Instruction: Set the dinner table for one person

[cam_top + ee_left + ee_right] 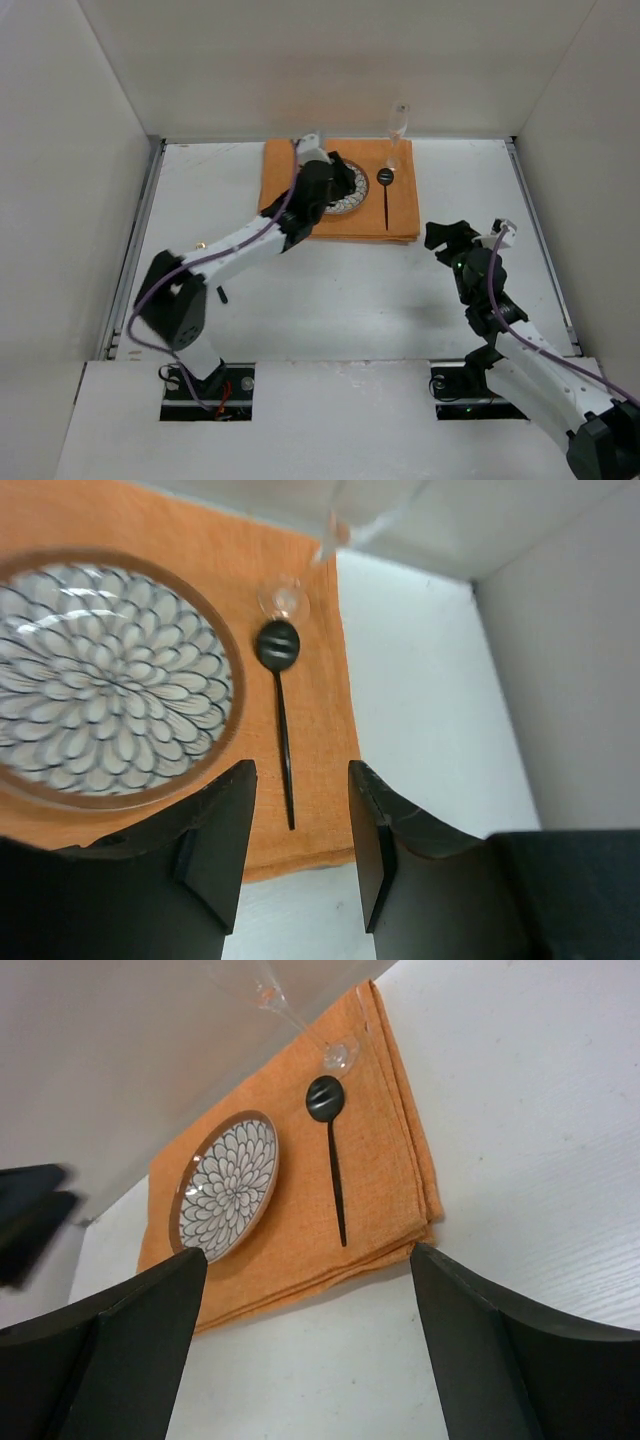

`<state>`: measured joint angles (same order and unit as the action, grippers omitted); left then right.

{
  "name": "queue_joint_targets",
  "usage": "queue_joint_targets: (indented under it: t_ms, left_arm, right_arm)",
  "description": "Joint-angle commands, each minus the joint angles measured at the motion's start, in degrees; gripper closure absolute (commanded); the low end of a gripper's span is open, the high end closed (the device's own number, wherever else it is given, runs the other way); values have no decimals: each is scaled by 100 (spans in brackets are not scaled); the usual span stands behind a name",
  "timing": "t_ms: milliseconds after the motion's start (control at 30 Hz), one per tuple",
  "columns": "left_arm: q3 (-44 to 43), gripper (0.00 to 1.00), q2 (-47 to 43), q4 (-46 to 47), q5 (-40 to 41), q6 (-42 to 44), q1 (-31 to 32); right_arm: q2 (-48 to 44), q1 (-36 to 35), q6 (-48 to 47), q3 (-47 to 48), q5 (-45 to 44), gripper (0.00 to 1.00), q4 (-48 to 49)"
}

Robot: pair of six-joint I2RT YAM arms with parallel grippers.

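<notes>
An orange placemat (400, 215) lies at the far middle of the white dinner table (300, 300). On it rest a flower-patterned plate (100, 680), a black spoon (280, 690) and, at the mat's far edge, a clear wine glass (398, 125). My left gripper (300, 775) hovers over the plate, open, nothing between its fingers. In the top view the left arm covers part of the plate (352, 192). My right gripper (308, 1260) stands wide open over bare table, to the right of the mat and nearer than it, holding nothing.
White walls close in the table at the back and both sides. Thin metal rails (140, 240) run along the side edges. Both arm bases sit at the near edge.
</notes>
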<state>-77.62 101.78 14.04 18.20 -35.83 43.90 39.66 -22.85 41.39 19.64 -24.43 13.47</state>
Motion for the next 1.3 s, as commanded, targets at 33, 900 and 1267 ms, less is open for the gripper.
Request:
queue_joint_targets:
  t_ms: [33,900,1267]
  left_arm:
    - [1772,60,-1858,-172,385,121,-675]
    - [5495,63,-4017,-2196,158,-512,-3700]
    - [5574,79,-3735,-2081,123,-583,-3762]
  right_arm:
    - [278,-109,-8,101,385,42,340]
    - [806,-417,-157,260,658,74,533]
    - [737,-461,-184,199,430,47,577]
